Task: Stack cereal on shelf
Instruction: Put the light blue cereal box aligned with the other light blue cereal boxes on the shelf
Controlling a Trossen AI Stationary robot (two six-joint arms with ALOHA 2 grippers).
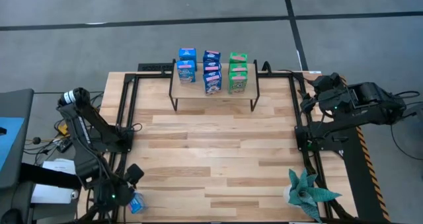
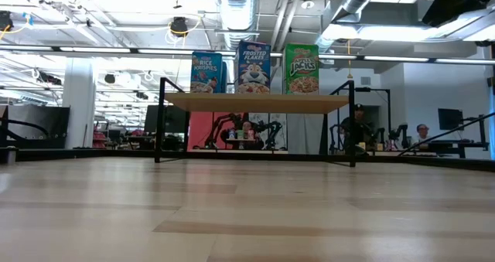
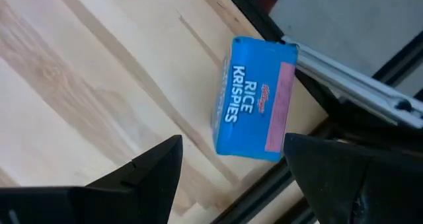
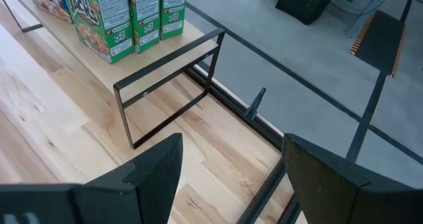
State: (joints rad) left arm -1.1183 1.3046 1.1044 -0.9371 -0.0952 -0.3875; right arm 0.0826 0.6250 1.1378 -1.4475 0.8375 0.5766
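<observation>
From above, the shelf (image 1: 215,88) stands at the far middle of the wooden surface (image 1: 211,164), carrying three short rows of cereal boxes: blue ones (image 1: 186,65) toward the left arm's side, blue ones (image 1: 211,72) in the middle, green ones (image 1: 238,72) toward the right arm's side. One more blue box (image 1: 137,202) stands at the near corner on the left arm's side, right beside the left gripper (image 1: 122,196). The right gripper (image 1: 310,95) hangs off the surface's far edge on its own side, near the shelf's end. A teal spiky plant (image 1: 307,192) sits at the near corner there.

At surface height, the front boxes read Rice Krispies (image 2: 206,73), Frosted Flakes (image 2: 253,67) and Apple Jacks (image 2: 301,69) — upright on the board (people sit in the room behind).

The left wrist view shows its jaws spread apart over the lone Rice Krispies box (image 3: 254,98), standing upright at the surface's edge — not gripped.

The right wrist view shows its jaws apart too, empty, facing the shelf's black leg frame (image 4: 168,95) and the green boxes (image 4: 129,16).
</observation>
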